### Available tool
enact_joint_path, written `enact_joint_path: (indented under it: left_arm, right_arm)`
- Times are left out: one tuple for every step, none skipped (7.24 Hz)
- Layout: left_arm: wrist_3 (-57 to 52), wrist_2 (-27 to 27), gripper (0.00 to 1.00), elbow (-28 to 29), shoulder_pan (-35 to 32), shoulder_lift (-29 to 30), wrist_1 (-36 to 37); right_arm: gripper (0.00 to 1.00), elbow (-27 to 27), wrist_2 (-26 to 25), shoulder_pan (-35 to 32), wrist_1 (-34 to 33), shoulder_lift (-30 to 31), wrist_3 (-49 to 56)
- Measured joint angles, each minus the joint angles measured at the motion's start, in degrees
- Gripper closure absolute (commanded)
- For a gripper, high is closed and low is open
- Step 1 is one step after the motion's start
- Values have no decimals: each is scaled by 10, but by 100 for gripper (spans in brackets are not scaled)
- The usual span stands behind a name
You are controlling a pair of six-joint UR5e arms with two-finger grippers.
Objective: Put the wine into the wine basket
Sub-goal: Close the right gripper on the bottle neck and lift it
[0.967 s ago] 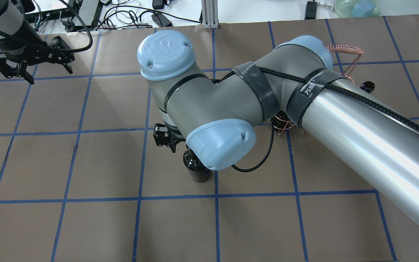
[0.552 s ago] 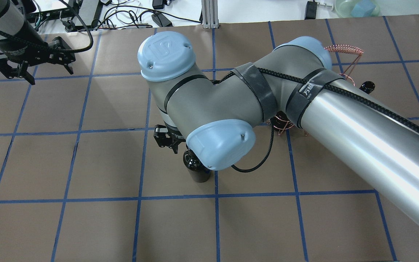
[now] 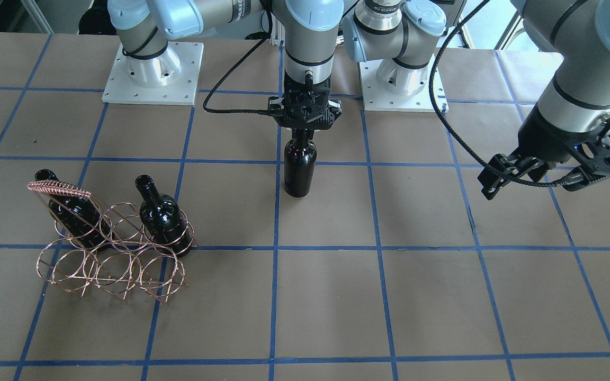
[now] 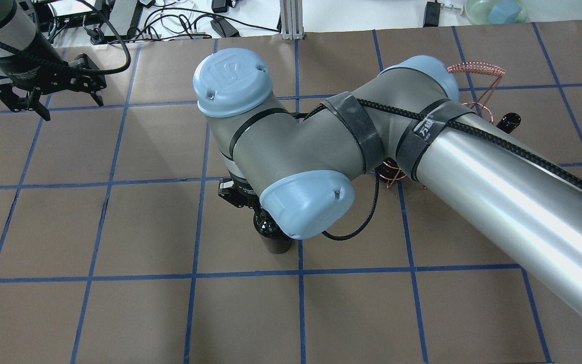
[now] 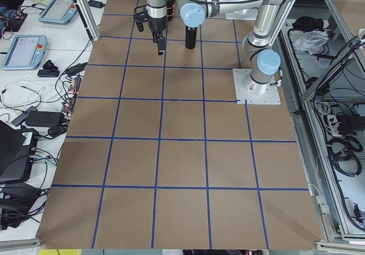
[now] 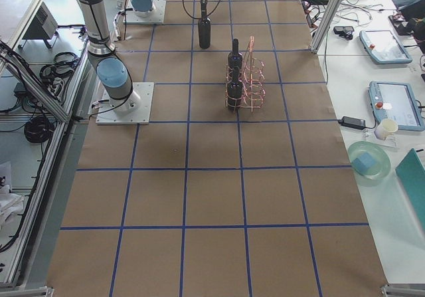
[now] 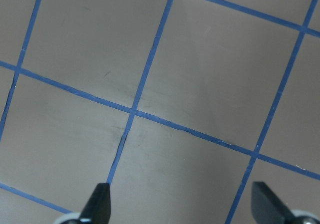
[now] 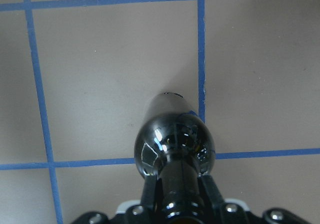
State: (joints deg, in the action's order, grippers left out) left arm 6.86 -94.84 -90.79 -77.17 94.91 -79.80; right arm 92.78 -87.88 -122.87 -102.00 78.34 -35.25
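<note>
wine (image 3: pixel 299 172): black glossy bottle, standing upright near the middle of the table right by a blue tape line (image 3: pixel 275 296), well apart from the basket. It's being held by the neck from above, and tbh I can't tell if the base is actually touching the paper.
table (image 3: pixel 442 307): brown paper top, taking up basically everything and carrying all the rest.
wine basket (image 3: pixel 114 254): copper wire rack, sitting off toward the robot's right side of the table, handle bar slanting up at one end.
two other bottles (image 3: pixel 72 209): leaning tilted in the end rings of the row nearer the robot, one at each end.
right gripper (image 3: pixel 304 129): pointing straight down and pinching the wine's neck just under the mouth, fingers hugging it on both sides.
left gripper (image 7: pixel 182 201): hanging above bare table way over on the robot's left, fingers spread wide, gripping nothing.
</note>
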Motion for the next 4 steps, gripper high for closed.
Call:
enact_joint_path:
  left_arm:
    - [0,0,0,0,0,0,0]
    - [0,0,0,0,-2,0,0]
    - [1,1,0,1,-6,-1,0]
    - [1,3,0,2,-12,-2,1]
  right_arm:
    - [100,-1,3,0,0,1,-2]
    - [100,-6,9,1,0,4,-3]
    - [100,-13,12,6,2,13,-3]
    - [100,-20,10,14,15,29,-2]
